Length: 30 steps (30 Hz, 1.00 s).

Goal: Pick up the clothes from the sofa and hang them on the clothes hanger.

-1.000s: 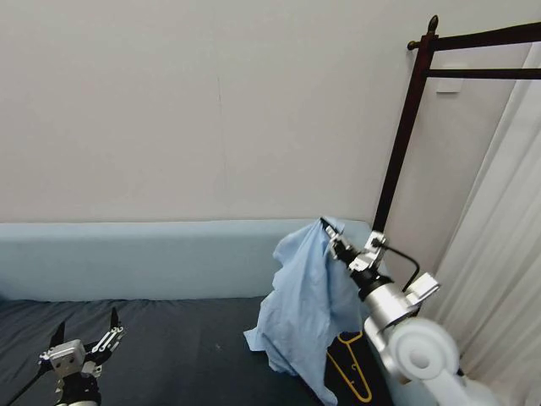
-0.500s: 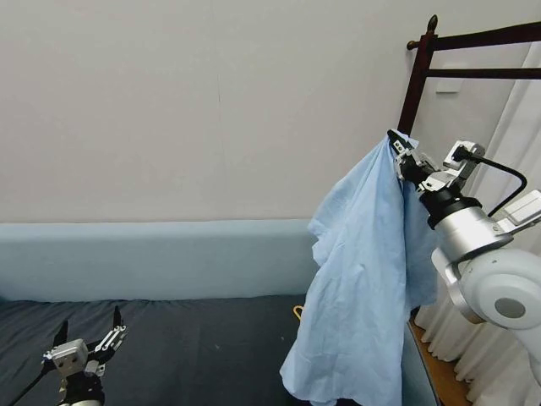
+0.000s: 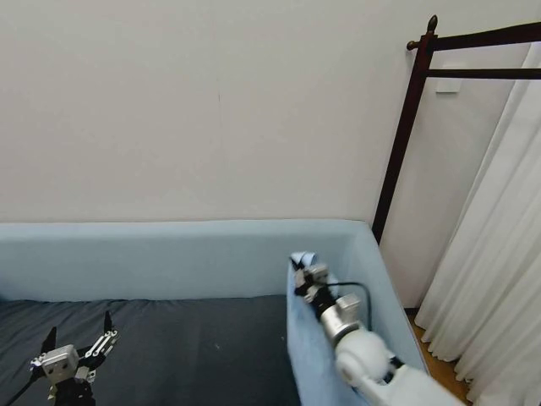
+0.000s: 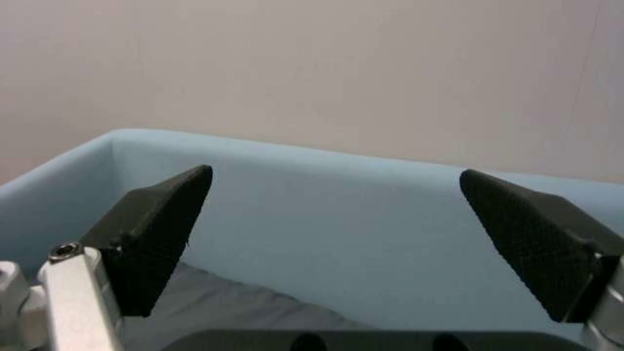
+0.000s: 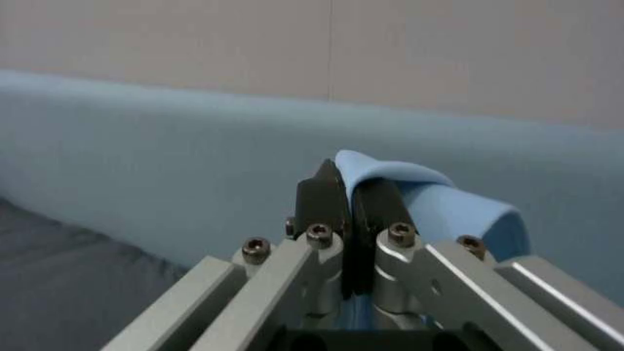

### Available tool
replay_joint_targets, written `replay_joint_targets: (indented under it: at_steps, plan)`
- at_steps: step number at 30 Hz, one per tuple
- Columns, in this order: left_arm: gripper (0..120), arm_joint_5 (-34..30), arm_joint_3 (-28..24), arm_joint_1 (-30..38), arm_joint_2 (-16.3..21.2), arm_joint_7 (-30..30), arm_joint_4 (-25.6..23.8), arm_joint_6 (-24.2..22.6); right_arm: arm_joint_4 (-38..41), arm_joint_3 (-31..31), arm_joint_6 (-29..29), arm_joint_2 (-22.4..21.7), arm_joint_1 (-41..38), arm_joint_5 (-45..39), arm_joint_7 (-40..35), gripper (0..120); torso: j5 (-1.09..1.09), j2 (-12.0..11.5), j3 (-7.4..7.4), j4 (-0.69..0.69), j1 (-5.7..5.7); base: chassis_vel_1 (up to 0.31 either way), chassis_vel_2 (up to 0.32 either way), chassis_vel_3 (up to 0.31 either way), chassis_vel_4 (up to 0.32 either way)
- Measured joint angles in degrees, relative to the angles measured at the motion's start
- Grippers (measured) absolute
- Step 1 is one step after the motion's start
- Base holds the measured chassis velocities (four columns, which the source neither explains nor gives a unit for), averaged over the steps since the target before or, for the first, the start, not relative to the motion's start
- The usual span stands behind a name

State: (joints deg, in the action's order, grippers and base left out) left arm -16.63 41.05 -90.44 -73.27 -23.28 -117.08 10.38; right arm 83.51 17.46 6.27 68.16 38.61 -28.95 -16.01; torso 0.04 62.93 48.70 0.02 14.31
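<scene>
A light blue garment [image 3: 306,355] hangs in a narrow fold over the sofa's right end. Its top edge is pinched in my right gripper [image 3: 303,264], which is shut on it, low in front of the sofa's backrest. In the right wrist view the black fingers [image 5: 322,201] press together with a fold of the blue garment [image 5: 429,194] bulging beside them. The dark wooden clothes hanger stand [image 3: 404,127] rises at the upper right, well above and to the right of the gripper. My left gripper [image 3: 76,355] rests open over the dark seat at the lower left, its fingers [image 4: 161,234] spread wide.
The sofa has a pale blue backrest [image 3: 152,258] and a dark grey seat [image 3: 194,347]. White curtains [image 3: 494,254] hang at the far right beside the stand. A plain wall fills the background.
My right gripper, raised by the stand's post half a second ago, has dropped down and to the left over the sofa's right end, the garment still in it. The left arm barely shifted.
</scene>
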Motion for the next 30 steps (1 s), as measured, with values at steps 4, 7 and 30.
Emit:
replay_joint_targets:
  at_steps: [4,7,30]
  plan:
    - [100,0.0,0.82,-0.27,-0.17,-0.03,0.05,0.0,-3.91,2.91,-3.28,4.34,-0.4,-4.05,-3.98,3,0.01,0.0,0.0,-0.02,0.0,0.0,0.0,0.0,0.0]
    - [100,0.0,1.45,-0.34,-0.44,-0.11,0.39,0.0,-0.29,5.41,-11.9,5.98,0.42,-14.98,-9.09,17,0.0,0.0,0.0,-0.03,0.0,0.0,0.0,0.0,0.0]
    - [100,2.12,0.71,-1.01,-1.74,-0.11,-0.64,-0.12,28.55,-3.34,-39.79,2.99,6.83,-51.97,-31.41,97,0.03,0.01,-0.01,-0.04,-0.01,0.0,0.0,0.0,0.0]
